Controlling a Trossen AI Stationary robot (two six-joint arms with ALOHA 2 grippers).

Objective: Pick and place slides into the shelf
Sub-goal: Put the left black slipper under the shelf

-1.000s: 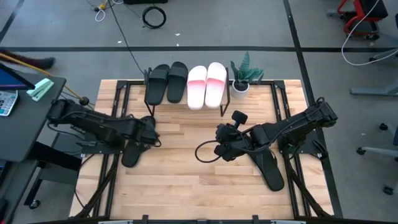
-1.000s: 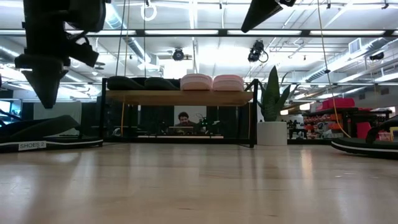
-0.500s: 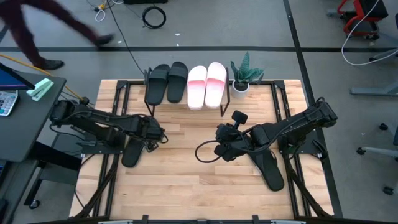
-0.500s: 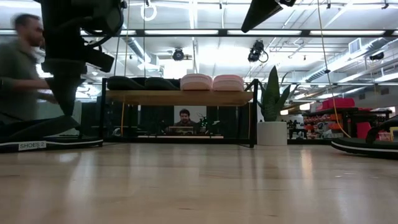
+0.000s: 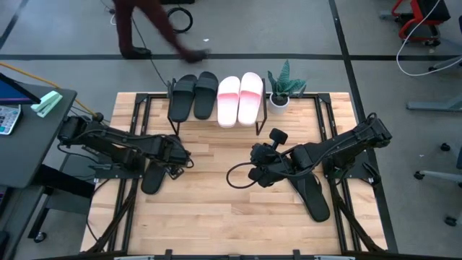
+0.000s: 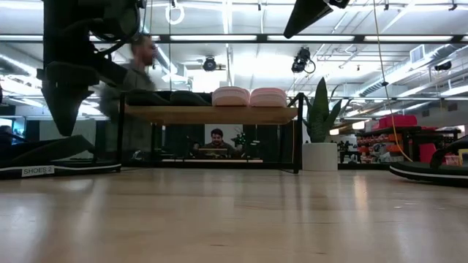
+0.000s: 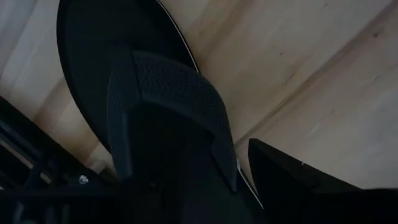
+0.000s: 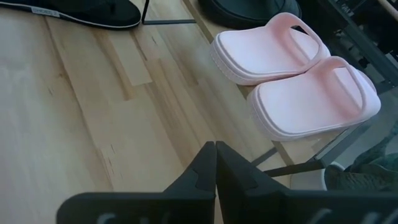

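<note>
Wooden table [image 5: 216,209], left end effector [image 5: 175,160] (spread) over thin slide [image 7: 149,93]

Grey floor [image 5: 375,29] with dark tape lines, ceiling strip lights [image 6: 219,38], potted plant [image 6: 319,120], blurred passing person [image 6: 135,88]

Passing person [image 5: 155,29] now behind the shelf [image 5: 177,115].

On the low wooden-topped shelf [image 5: 216,119] lie 4 broad-strapped slides [image 5: 218,97]; a potted plant [image 5: 283,87] stands right of it, apparently touching.
</note>
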